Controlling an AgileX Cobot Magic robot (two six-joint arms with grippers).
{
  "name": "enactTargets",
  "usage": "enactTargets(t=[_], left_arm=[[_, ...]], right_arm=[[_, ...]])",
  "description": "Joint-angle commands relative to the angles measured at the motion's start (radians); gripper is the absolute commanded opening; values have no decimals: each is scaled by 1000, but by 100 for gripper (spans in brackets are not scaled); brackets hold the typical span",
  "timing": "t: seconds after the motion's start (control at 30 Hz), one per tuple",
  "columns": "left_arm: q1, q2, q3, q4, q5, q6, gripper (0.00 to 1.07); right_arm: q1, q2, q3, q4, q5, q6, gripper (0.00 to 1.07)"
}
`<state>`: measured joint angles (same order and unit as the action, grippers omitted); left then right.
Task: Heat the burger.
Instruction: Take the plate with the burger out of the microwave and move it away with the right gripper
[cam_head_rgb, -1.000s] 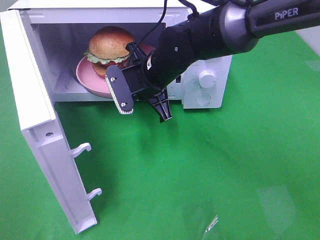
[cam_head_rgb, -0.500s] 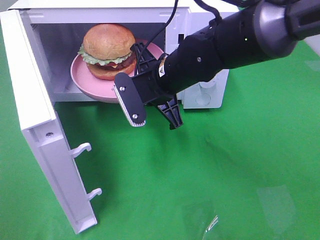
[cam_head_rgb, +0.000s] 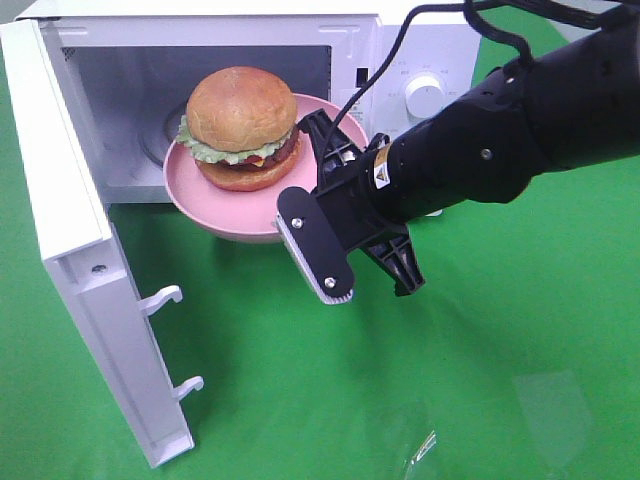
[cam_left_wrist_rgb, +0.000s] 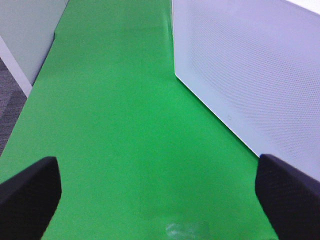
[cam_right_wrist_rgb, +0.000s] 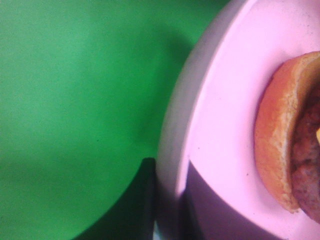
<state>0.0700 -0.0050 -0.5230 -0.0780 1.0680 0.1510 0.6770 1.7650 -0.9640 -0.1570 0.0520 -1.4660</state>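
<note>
The right fingers (cam_head_rgb: 322, 165) are pinching the rim of the pink plate (cam_head_rgb: 215, 212) on its near right side, closed down to a narrow gap with the plate edge caught between them. In the right wrist view one dark fingertip (cam_right_wrist_rgb: 145, 200) is lying against the outer wall of the plate (cam_right_wrist_rgb: 220, 100), with the other on the inner side of the rim. The burger (cam_head_rgb: 242, 127) is sitting on the plate, roughly centred, its glossy bun uppermost and the lettuce frill showing around the patty. The plate is hanging at the mouth of the white microwave (cam_head_rgb: 200, 30), partly inside the cavity and partly out past the front edge, above the green bench (cam_head_rgb: 480, 350). The microwave door (cam_head_rgb: 70, 250) is standing wide open on the left, its two latch hooks pointing toward the middle. The right arm (cam_head_rgb: 500, 150) is reaching in from the right, crossing in front of the control panel and its dial (cam_head_rgb: 425, 97). The left fingers (cam_left_wrist_rgb: 160, 190) are standing wide apart, holding nothing, hovering over bare green bench beside the perforated white side of the microwave (cam_left_wrist_rgb: 250, 75).
</note>
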Motion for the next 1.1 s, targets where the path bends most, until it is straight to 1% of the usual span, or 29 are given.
enactTargets(t=[0.03,0.1,0.13,0.17,0.27,0.33,0.53,0.63,0.9,1.1], left_arm=[[4,-4,4,2,3,-5,98],[4,-4,4,2,3,-5,98],[4,-4,4,2,3,-5,98],[4,-4,4,2,3,-5,98],[4,-4,4,2,3,-5,98],[4,-4,4,2,3,-5,98],[4,-4,4,2,3,-5,98],[4,-4,4,2,3,-5,98],[4,-4,4,2,3,-5,98],[4,-4,4,2,3,-5,98]], right_arm=[[-12,-44,6,8,-82,24,0],[-12,-95,63,8,-90,25,0],[-12,-95,63,8,-90,25,0],[-12,-123,92,8,-89,28,0],[-12,-136,104,8,-89,28,0],[-12,-201,159,8,-86,28,0],[-12,-275,215,10,-59,49,0],[-12,-346,266,11,-42,75,0],[-12,-466,330,11,27,79,0],[-12,-573,383,8,77,133,0]])
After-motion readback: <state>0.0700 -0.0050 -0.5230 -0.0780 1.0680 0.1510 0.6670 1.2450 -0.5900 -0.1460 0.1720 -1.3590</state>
